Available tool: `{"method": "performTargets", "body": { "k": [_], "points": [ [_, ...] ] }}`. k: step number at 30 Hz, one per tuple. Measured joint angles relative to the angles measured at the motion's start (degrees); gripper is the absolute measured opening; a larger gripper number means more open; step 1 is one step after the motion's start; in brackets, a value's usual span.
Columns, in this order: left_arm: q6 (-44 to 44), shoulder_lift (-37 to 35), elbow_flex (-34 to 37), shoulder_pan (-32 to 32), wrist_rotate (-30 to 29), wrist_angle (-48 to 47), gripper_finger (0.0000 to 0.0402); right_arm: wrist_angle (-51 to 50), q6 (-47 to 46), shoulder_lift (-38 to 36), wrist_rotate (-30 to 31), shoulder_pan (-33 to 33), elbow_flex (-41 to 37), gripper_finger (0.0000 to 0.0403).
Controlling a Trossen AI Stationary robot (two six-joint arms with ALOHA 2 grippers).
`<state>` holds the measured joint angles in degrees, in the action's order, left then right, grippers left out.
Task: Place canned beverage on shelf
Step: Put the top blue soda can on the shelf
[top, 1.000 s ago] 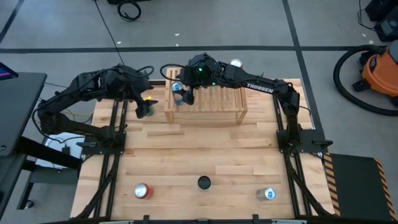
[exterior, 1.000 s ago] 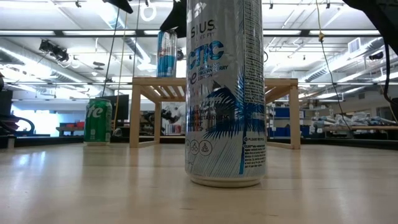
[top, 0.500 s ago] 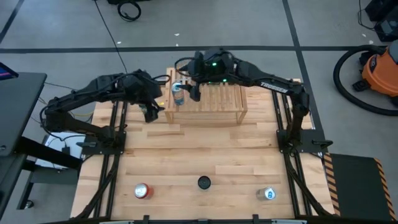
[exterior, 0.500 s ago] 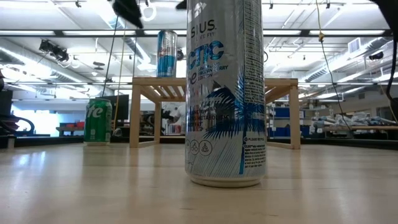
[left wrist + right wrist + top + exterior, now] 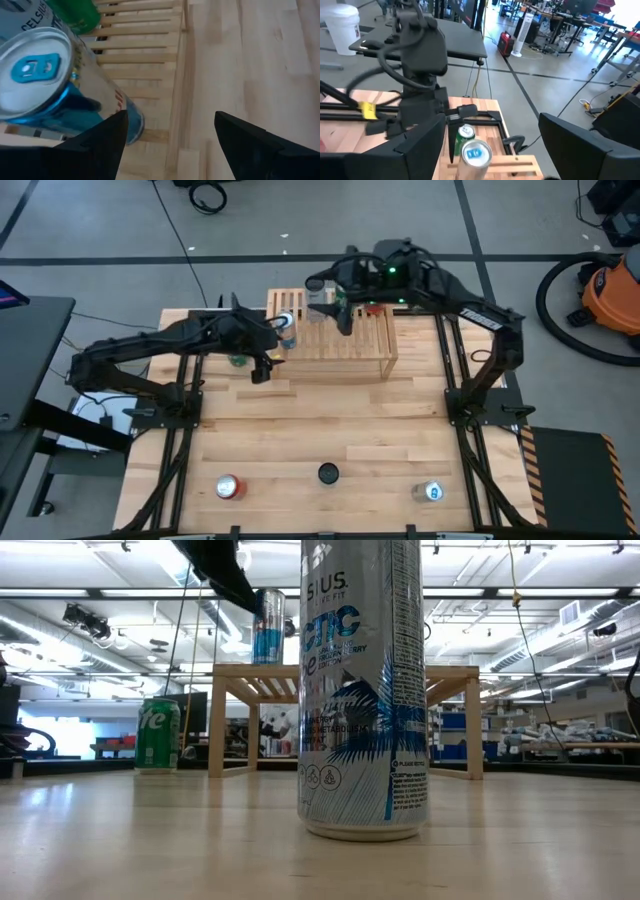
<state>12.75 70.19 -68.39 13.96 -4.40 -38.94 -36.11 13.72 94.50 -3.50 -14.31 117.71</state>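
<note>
on my overhead feed i see the tabletop (image 5: 320,430), light wood planks, with both dark arms reaching in toward its far edge. the shelf (image 5: 345,345) stands near that far edge, a low light-wood rack with a slatted top; in the low view its legs and top rail sit behind a tall silver-and-blue can (image 5: 362,690) that stands close to that camera and fills the middle of the picture.

the blue can (image 5: 288,328) stands upright on the left end of the shelf top, silver lid with a blue tab up. nothing is holding it. a green can (image 5: 238,359) stands on the tabletop just off the shelf's left side, partly under my left arm.

my left gripper (image 5: 266,348) hangs at the shelf's left end, just beside the blue can. from its wrist camera i see its jaws parted, with bare wood between the two dark fingers (image 5: 100,145) and the blue can off to one side, not between them. so they are partly open and empty.

my right gripper (image 5: 338,308) is raised over the far side of the shelf, well clear of the blue can, jaws wide open and holding nothing; its wrist camera looks down past them at the blue and green cans and the left arm.

along the near edge of the tabletop stand a red can (image 5: 228,487), a small black round thing (image 5: 328,473) and another silver can with a blue top (image 5: 432,492), well apart from each other.
</note>
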Motion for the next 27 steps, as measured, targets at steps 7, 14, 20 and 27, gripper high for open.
{"method": "performTargets", "body": {
  "k": [7,14,20,27],
  "points": [
    [-0.9,0.0,2.8,0.1,1.8,5.8,0.0299,-3.8,0.0,-3.0,0.9,0.0,0.0,0.0330],
    [-1.6,0.0,5.1,0.1,2.8,11.1,0.0299,-8.0,-0.2,-3.5,0.9,0.0,0.0,0.0330],
    [-1.5,0.9,5.1,1.2,2.2,12.3,0.0299,-8.2,-0.2,-3.5,0.9,0.0,0.0,0.0330],
    [-1.5,3.2,5.1,3.7,2.1,12.7,0.0299,-8.2,-0.2,-3.5,0.9,0.0,0.0,0.0330]
  ]
}}
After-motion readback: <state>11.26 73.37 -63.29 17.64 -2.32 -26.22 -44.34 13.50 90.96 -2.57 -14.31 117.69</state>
